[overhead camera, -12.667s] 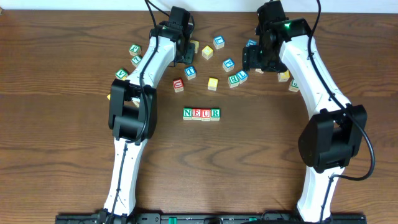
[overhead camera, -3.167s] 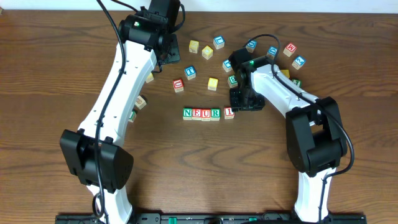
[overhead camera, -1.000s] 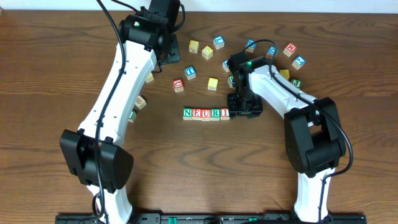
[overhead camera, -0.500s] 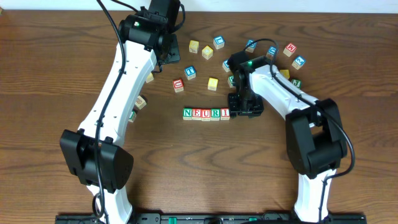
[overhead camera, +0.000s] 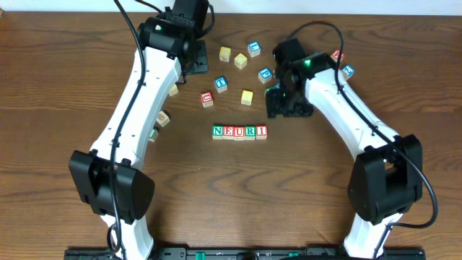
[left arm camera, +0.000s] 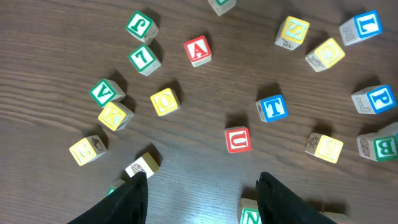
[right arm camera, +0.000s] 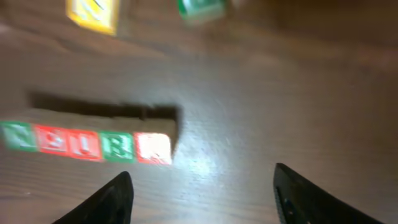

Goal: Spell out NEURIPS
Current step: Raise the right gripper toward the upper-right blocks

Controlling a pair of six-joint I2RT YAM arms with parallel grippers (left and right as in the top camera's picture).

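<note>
Entry one, left arm: I see it stretched long toward the far edge of the table point(overhead camera: 65, 108), with white shells, black joints and the wrist tipped downward. The left gripper point(left arm camera: 202, 180) has its jaws parted. Its black tapered fingers point(left arm camera: 134, 199) have only bare wood between them and hold nothing.

Entry two, right arm: it is bent at the elbow and reaches in toward the middle. The right gripper point(overhead camera: 286, 108) points down, jaws spread wide and empty. My wrist view here is blurred, and the dark fingers point(right arm camera: 115, 199) sit at its lower corners.

Entry three, table: dark brown wood grain, matte, with soft glare in the right wrist view.

Entry four, row of cubes point(overhead camera: 240, 131): small wooden blocks with green and red frames, reading N, E, U, R, I, side by side and touching. The row lies near the right gripper but apart from it, off to its left and on the side toward the arm's base. It is not between the fingers.

Entry five, blue P cube point(overhead camera: 265, 74): loose, just beside the right arm's wrist, on the far side of the right gripper from the row.

Entry six, yellow S cube point(left arm camera: 292, 31): loose, well ahead of the left gripper.

Entry seven, other loose blocks: the red U cube point(left arm camera: 238, 139) and blue T cube point(left arm camera: 272, 107) lie ahead of the left gripper, apart from both fingers
</note>
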